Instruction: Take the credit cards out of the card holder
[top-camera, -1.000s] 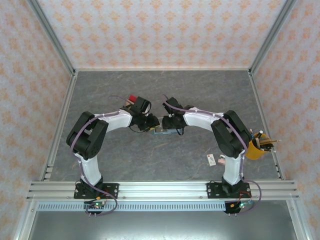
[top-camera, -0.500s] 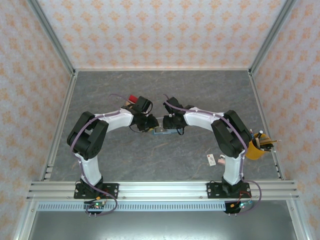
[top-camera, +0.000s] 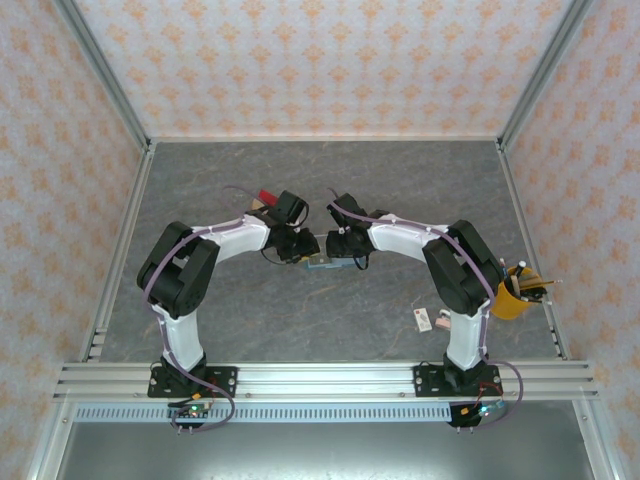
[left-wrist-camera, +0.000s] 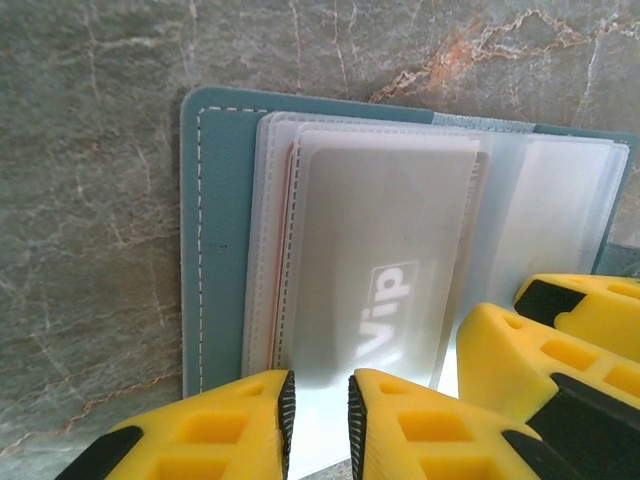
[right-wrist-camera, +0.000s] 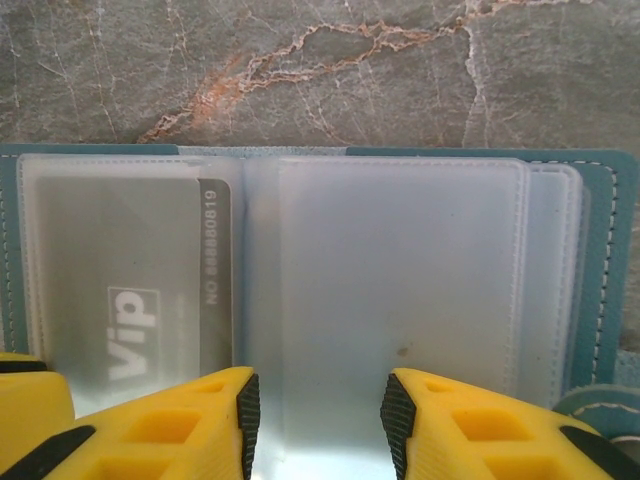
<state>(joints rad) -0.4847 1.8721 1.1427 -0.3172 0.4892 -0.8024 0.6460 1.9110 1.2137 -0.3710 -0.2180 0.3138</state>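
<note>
The left gripper (left-wrist-camera: 320, 388) has its jaws a narrow slit apart. The pale near edge of a clear sleeve (left-wrist-camera: 350, 170) runs into that slit, and the jaws clench nothing that can be made out. Just beyond its fingertips, inside that sleeve, lies the pale card (left-wrist-camera: 385, 260) printed "Vip". The teal cover of the card holder (left-wrist-camera: 215, 250) borders it on the side away from the other gripper. The right gripper (right-wrist-camera: 317, 385) stands released, with its jaws wider apart. An empty sleeve (right-wrist-camera: 400, 280) lies flat in the gap and straight ahead of it. The same card (right-wrist-camera: 120, 260) lies off to the side of its jaws, toward the left gripper, and is not between them. Both pairs of tips sit at the open card holder's near edge, close together. The grey marbled table (right-wrist-camera: 330, 70) lies beyond the holder's far edge.
</note>
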